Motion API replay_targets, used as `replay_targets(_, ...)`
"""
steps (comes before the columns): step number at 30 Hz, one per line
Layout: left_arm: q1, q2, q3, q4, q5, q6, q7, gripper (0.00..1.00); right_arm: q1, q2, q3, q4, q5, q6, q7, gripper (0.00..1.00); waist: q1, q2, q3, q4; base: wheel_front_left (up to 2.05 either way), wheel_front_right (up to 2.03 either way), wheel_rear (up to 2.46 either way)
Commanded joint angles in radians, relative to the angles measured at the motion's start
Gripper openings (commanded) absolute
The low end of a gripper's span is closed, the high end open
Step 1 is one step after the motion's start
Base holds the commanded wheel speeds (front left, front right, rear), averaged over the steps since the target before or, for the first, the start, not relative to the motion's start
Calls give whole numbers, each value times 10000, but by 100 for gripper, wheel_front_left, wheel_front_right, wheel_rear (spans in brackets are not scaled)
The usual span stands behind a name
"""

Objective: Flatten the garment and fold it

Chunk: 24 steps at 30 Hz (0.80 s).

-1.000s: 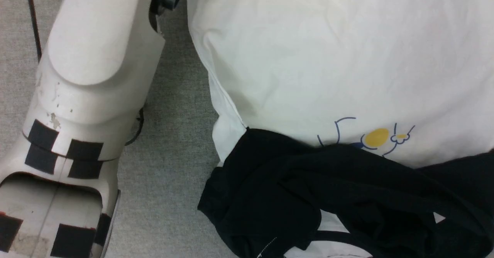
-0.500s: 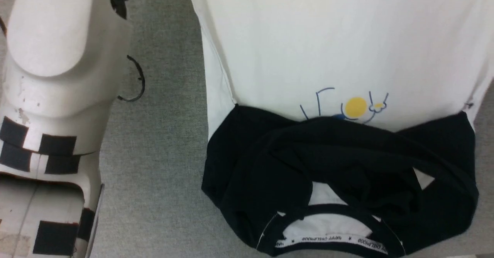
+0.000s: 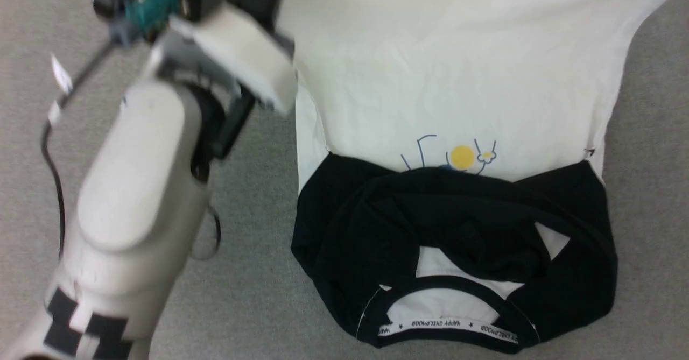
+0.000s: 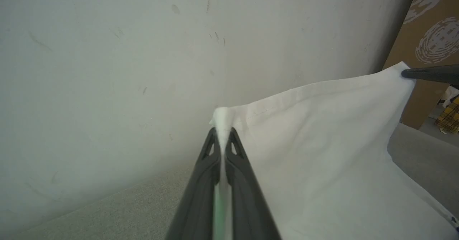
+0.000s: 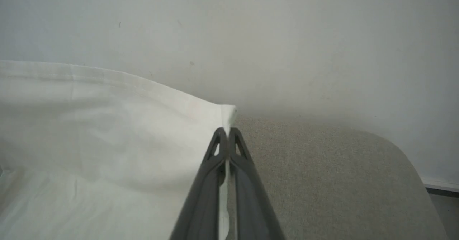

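Shirt [image 3: 441,69] pinched at two hem corners.
I see left gripper [image 4: 223,136] clamped on one corner, right gripper [image 5: 227,135] on the other; hem spans between them.

The left claw [image 4: 223,130] is clamped tight on a hem corner of the garment [image 4: 322,143], dark fingers pressed together. The right claw [image 5: 227,132] pinches another hem corner likewise. The pale left forearm [image 3: 134,188] reaches forward from the head view's lower left.
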Motion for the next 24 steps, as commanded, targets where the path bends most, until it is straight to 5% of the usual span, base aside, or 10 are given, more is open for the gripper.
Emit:
replay_targets(1,599,145,-52,-302,-87,-64,-90,0,502,-4,-90,-219,147,-21,-68,0,2,-1,-1202,86,0,0,0)
replay_targets(10,4791,1003,-432,-3105,-262,428,-331,0,4809,766,-1702,-2524,515,-21,-31,0,2,-1,-2760,174,0,0,0)
replay_targets(17,7270,1815,-695,-4510,79,896,-518,0,7865,2401,-3417,-4274,303,-21,278,0,2,-1,-3399,157,0,0,0)
replay_targets(24,9394,1817,-1110,-4943,-340,1292,-743,0,10111,3960,-4302,-5225,137,-21,784,0,2,-1,-3685,147,0,0,0)
